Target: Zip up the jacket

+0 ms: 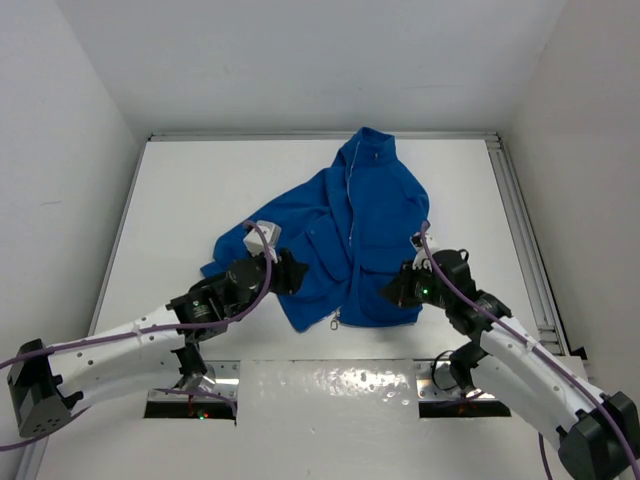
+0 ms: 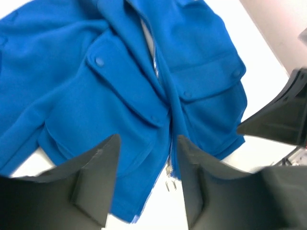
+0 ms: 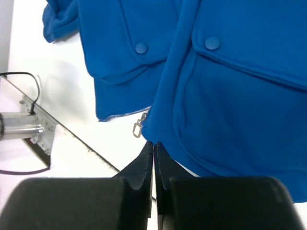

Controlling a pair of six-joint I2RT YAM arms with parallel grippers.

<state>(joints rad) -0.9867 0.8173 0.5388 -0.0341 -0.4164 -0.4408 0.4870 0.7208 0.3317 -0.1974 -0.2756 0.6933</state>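
Jacket (image 1: 360, 230) flat at mid-table, collar far, hem toward the bases, zipper (image 2: 156, 67) running near-to-far between the 2 arms. Zipper pull (image 3: 138, 128) down at the hem, about equally near both grippers. Right gripper (image 3: 153, 146) clenched, tips against the hem edge just right of the pull; no fabric pinched. Left gripper (image 2: 147, 158) about half open above the left pocket (image 2: 110, 110), holding nothing.

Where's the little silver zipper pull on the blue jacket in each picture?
Top external: the small silver metal zipper pull is low in the middle, at the hem of the bright blue fleece jacket.
Left wrist: the pull is at bottom centre.
Right wrist: the pull is left of centre.
Shared landmark: the buttoned blue pocket flaps beside the zipper.
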